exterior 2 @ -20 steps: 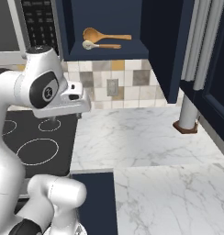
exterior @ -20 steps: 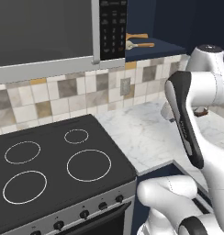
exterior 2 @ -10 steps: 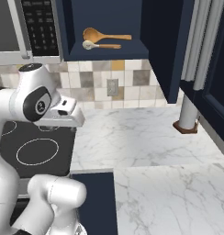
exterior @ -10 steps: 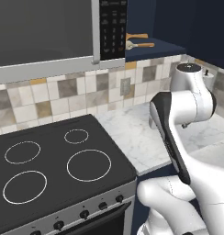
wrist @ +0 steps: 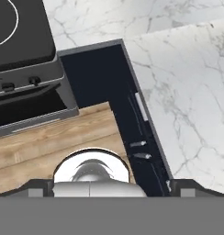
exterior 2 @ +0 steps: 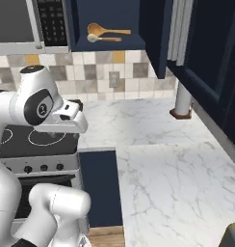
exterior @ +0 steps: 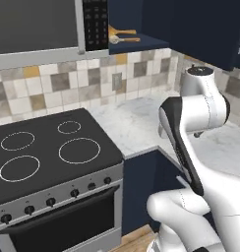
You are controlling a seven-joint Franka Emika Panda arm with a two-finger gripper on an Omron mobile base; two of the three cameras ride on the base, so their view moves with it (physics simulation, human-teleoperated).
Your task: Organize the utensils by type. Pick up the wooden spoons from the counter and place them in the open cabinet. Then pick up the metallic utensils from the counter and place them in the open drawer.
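Two wooden spoons point(exterior 2: 106, 34) lie side by side on the shelf of the open cabinet point(exterior 2: 110, 44), handles pointing right; also seen in the left base view point(exterior: 123, 36). Microwave point(exterior: 43, 27) hangs left of the cabinet, black stovetop point(exterior: 45, 150) below it. Marble counter point(exterior 2: 158, 164) wraps the corner; a white cylinder on a brown base point(exterior 2: 182, 102) stands on it by the navy tall cabinet. Tiled backsplash with an outlet point(exterior 2: 113, 79). Hand view looks straight down: counter edge, navy base cabinet fronts with silver handles point(wrist: 140, 106), wood floor point(wrist: 54, 142), oven front. Gripper point(wrist: 112, 186) with fingers far apart at the bottom corners, holding nothing, touching nothing. Metallic utensils and drawer can't be made out.
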